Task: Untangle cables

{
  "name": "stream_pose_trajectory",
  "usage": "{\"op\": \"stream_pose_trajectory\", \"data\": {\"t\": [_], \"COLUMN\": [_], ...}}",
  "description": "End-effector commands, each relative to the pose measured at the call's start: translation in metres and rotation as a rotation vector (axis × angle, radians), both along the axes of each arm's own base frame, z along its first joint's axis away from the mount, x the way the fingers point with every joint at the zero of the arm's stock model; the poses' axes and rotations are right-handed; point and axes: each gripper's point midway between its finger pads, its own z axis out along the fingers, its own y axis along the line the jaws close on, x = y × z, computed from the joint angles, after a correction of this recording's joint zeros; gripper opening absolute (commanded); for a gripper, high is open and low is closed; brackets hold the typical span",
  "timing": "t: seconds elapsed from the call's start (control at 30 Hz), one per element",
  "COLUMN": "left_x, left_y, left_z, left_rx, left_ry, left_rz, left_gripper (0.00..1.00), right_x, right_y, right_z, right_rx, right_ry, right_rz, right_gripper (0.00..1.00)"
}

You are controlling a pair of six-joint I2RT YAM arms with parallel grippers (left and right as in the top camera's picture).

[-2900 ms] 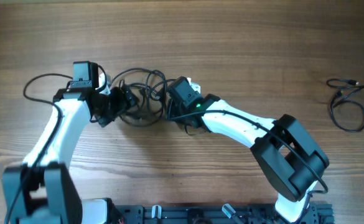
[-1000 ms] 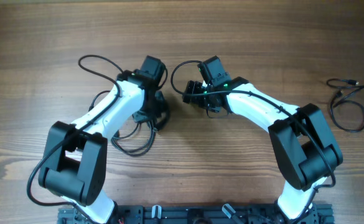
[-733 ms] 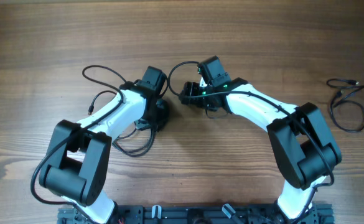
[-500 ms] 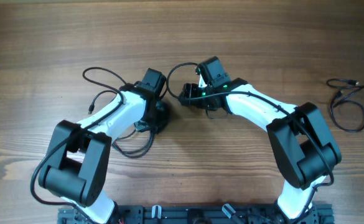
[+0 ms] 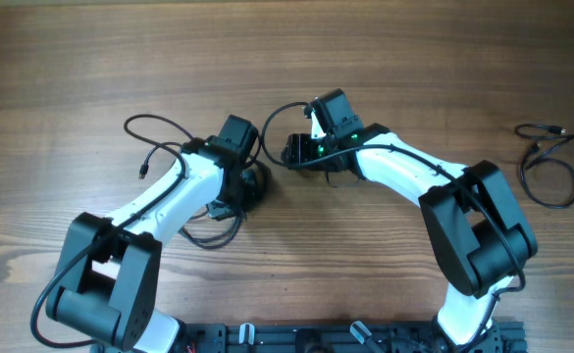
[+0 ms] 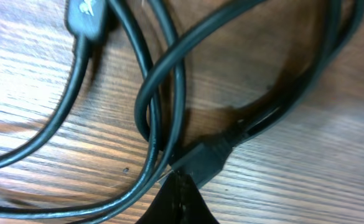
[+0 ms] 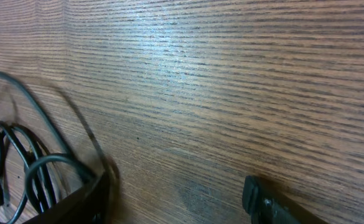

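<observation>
Thin black cables lie looped around my left arm in the overhead view: one loop (image 5: 154, 123) on its left, another (image 5: 213, 238) below it, and an arc (image 5: 279, 108) running to the right gripper. My left gripper (image 5: 250, 184) is down at the table. In the left wrist view its fingers (image 6: 180, 186) are shut, with a black plug (image 6: 210, 158) at their point, and crossing cords (image 6: 169, 74) just beyond. My right gripper (image 5: 294, 152) is open. In the right wrist view (image 7: 178, 199) bare wood lies between its fingers and cables (image 7: 32, 168) lie by the left finger.
A separate black cable (image 5: 549, 176) with a silver-tipped plug lies coiled at the far right of the wooden table (image 5: 385, 49). The two arms' elbows take up the front left and front right. A black rail runs along the front edge.
From a tangle between both grippers, the left gripper has dragged cables toward the front. Over the last second the left arm has shifted slightly left and the right gripper has edged left.
</observation>
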Motion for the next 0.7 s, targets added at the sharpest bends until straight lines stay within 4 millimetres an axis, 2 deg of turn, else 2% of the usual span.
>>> {"op": "stream_pose_trajectory", "data": {"t": [0.0,0.13,0.3,0.4,0.47,0.6,0.67], "left_x": [0.003,0.018,0.026,0.029,0.039,0.069,0.081], "left_y": [-0.005,-0.009,0.007,0.009,0.005,-0.008,-0.005], "left_z": [-0.012,-0.011,-0.012,-0.012,0.000,0.038,0.042], "left_rx": [-0.025,-0.038,0.055,0.071,0.056,0.012,0.038], "left_ry": [-0.030,-0.095,-0.140,-0.155,-0.190,-0.317,-0.372], "left_rz": [-0.018,-0.016,-0.005,-0.003,-0.026,-0.049,-0.040], "left_gripper": [0.04,0.04,0.04,0.04,0.04,0.08,0.11], "right_x": [-0.007,-0.010,-0.011,-0.011,-0.011,-0.009,-0.009], "right_y": [-0.001,0.002,0.008,0.009,0.008,0.009,0.009], "right_z": [-0.012,-0.011,-0.008,-0.008,-0.008,-0.007,-0.007], "right_rx": [-0.025,-0.009,0.015,0.016,0.016,0.020,0.020], "right_ry": [0.015,0.020,0.003,0.000,0.001,-0.006,-0.005], "right_rz": [0.024,0.046,0.101,0.101,0.100,0.097,0.095], "right_gripper": [0.71,0.71,0.70,0.65,0.65,0.65,0.65]}}
